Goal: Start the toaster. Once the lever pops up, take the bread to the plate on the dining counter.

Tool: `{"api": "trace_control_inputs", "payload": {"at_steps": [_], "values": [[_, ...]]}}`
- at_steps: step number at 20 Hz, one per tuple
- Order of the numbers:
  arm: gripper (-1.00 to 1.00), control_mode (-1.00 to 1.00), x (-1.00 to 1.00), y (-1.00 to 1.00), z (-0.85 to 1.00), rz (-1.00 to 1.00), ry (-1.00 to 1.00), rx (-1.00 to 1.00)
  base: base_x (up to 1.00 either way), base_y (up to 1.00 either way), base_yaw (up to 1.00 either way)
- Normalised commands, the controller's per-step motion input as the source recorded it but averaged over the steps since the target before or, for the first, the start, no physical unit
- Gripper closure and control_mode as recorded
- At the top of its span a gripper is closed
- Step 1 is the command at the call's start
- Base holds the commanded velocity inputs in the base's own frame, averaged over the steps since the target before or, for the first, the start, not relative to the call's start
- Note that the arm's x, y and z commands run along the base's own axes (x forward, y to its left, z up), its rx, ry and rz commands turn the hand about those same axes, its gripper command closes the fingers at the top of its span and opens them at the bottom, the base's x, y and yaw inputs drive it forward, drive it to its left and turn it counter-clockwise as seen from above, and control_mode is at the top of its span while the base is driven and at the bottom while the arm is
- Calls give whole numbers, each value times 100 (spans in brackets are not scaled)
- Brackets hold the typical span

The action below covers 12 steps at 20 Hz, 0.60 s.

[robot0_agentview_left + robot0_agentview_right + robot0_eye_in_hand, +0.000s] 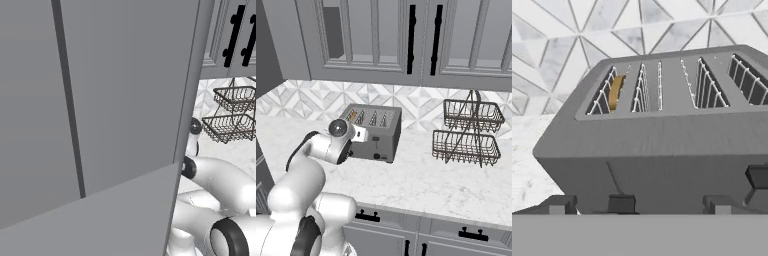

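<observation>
The toaster (375, 130) (662, 145), a matte grey box with several wire-lined slots on top, stands on the marble wall counter (421, 185) against the tiled backsplash. The bread (616, 92), a tan slice, sits down in the leftmost slot in the hand view. A small dark lever (621, 203) sticks out low on the near face at the foot of a thin slot, and a second dark knob (759, 177) shows at the right edge. My gripper (638, 206) is open just in front of that face, its tips wide apart with nothing between them. The plate and the dining counter are out of view.
A two-tier black wire basket (468, 134) (231, 112) stands on the counter right of the toaster. Grey wall cabinets with black handles (412, 37) hang above. A tall grey cabinet side (100, 110) stands close on the left.
</observation>
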Motion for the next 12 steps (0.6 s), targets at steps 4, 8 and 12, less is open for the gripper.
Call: {"api": "trace_control_inputs", "payload": {"at_steps": [4, 8, 12], "values": [[-100, -100, -6, 22, 61, 3, -2, 0, 0, 0, 0], [-100, -100, 0, 38, 44, 3, 0, 0, 0, 0, 0], [-100, -100, 0, 38, 26, 0, 0, 0, 0, 0, 0]]}}
